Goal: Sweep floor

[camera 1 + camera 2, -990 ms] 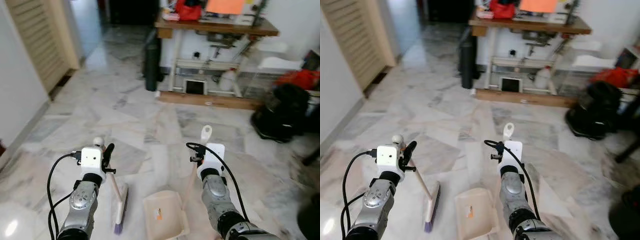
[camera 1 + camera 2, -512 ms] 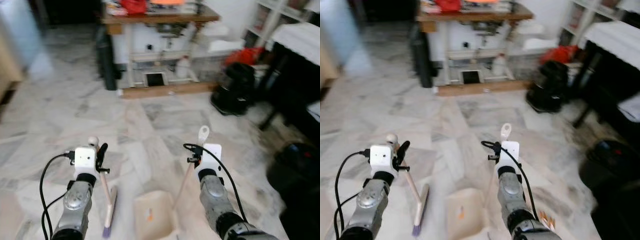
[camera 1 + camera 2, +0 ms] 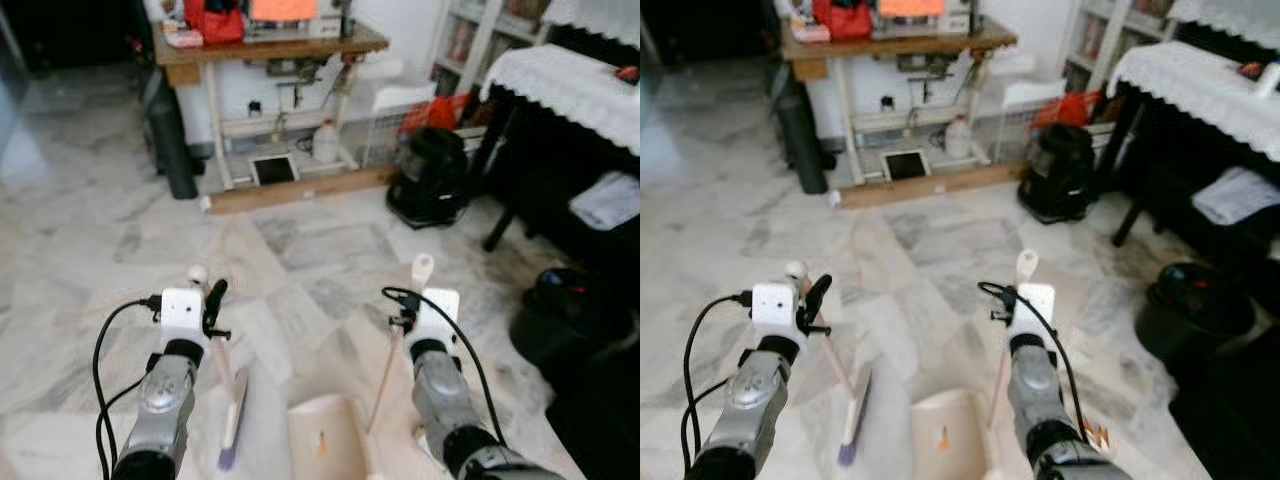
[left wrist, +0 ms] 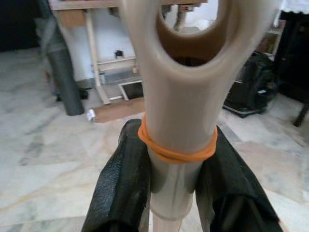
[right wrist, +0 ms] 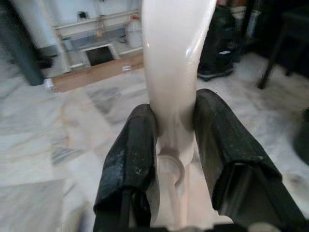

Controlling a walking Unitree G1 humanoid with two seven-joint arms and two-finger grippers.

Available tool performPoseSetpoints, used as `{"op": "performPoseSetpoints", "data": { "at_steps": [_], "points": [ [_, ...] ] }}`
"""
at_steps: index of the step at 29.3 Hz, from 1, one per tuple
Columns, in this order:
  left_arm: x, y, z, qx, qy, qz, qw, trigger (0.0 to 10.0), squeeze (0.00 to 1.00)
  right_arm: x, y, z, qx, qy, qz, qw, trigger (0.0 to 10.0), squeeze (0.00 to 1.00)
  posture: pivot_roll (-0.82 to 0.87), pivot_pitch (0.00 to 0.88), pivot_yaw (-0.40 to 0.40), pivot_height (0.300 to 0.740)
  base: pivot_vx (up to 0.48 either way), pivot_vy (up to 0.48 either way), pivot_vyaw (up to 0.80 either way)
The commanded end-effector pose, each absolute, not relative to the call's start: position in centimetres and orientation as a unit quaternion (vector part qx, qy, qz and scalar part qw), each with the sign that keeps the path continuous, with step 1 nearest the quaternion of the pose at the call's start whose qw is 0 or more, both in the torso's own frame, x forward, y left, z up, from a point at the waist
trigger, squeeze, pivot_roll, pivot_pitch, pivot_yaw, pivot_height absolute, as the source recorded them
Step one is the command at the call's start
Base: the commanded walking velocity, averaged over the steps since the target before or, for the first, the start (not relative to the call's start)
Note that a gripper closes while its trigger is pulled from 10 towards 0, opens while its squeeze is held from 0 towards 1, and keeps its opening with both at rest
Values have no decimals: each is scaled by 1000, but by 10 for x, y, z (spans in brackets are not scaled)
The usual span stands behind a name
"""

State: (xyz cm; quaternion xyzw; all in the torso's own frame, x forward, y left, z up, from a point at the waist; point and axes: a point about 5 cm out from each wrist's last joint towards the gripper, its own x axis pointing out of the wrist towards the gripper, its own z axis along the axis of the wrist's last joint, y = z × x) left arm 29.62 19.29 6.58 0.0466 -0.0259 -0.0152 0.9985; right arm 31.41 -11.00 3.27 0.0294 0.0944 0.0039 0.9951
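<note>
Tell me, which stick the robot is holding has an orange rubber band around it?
The broom handle in the left gripper. An orange band circles it just above the black fingers; the dustpan handle in the right gripper is plain cream.

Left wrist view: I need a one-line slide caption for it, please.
Left gripper clamped on the beige broom handle just below its orange rubber band, marble floor and workbench beyond.

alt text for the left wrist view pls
The left gripper is clamped on the beige broom handle, which has an orange rubber band around it, just below its hanging loop. Behind: marble floor, wooden workbench.
</note>
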Motion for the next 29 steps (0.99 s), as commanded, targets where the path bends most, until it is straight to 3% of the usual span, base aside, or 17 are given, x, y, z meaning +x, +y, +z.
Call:
{"op": "performPoseSetpoints", "data": {
  "at_steps": [1, 29],
  "points": [
    [300, 189, 74, 45, -45, -21, 998, 10000, 0, 320, -122, 41, 24, 74, -10, 997, 10000, 0, 16, 0, -31, 740, 0, 0, -775],
    [300, 185, 72, 48, -41, -24, 998, 10000, 0, 319, -114, 39, 23, 81, 10, 996, 10000, 0, 7, 0, -36, 740, 0, 21, -775]
  ]
}}
